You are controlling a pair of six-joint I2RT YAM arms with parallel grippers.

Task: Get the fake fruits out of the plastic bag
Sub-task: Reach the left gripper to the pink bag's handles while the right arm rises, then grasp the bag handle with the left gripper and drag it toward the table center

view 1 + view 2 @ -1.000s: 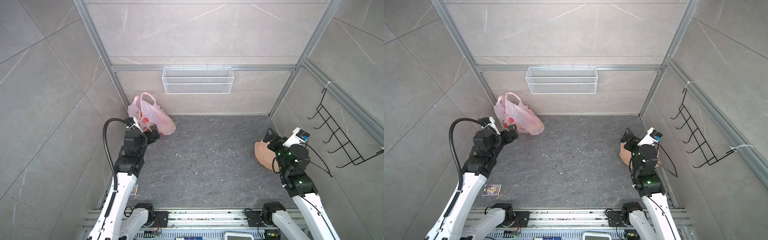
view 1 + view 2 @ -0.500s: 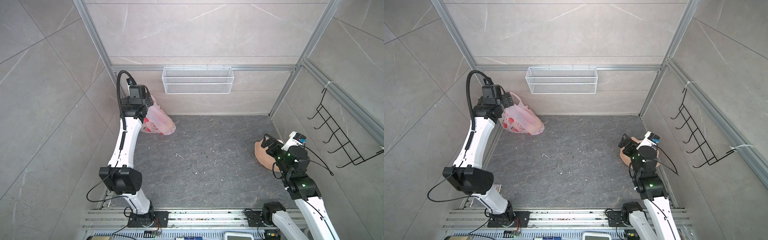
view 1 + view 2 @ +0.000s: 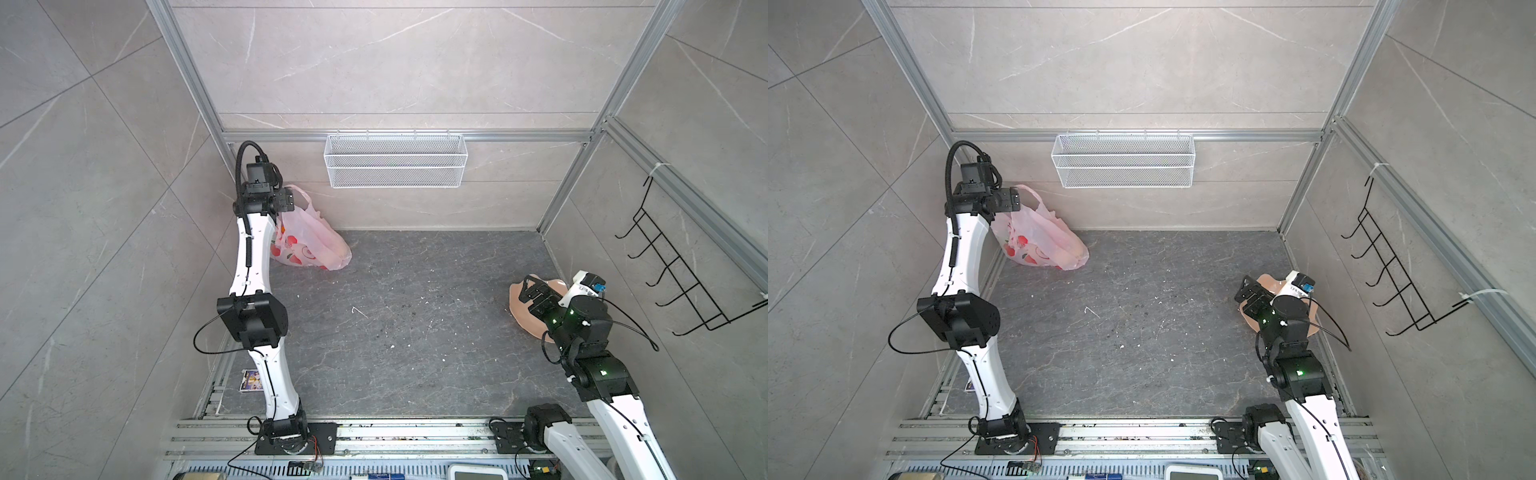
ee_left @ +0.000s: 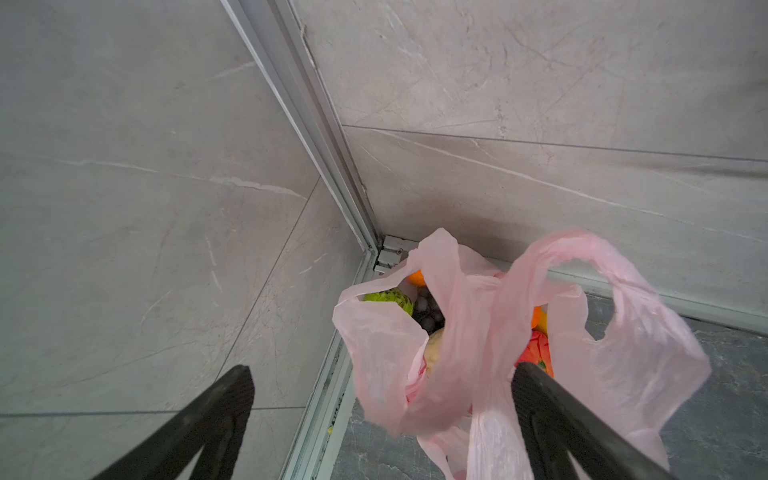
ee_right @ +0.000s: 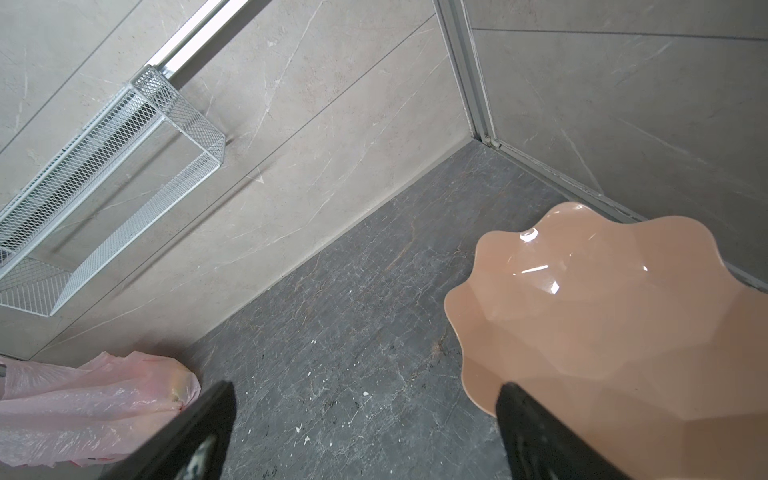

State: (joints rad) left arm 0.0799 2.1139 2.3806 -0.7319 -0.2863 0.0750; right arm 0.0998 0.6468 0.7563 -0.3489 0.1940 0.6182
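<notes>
Both jaws stood wide and empty; the left jaws, over the bag [image 4: 644, 353] at far left, likely needed a straight drop onto the fruits [image 4: 428, 311]

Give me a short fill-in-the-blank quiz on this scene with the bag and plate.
The pink plastic bag sits on the ____ arm's side.
The left gripper hovers over it, jaws ____.
The fake fruits lie ____ the bag.
The peach scalloped plate by the right gripper holds ____ fruit.
Answers: left, open, inside, no.
</notes>
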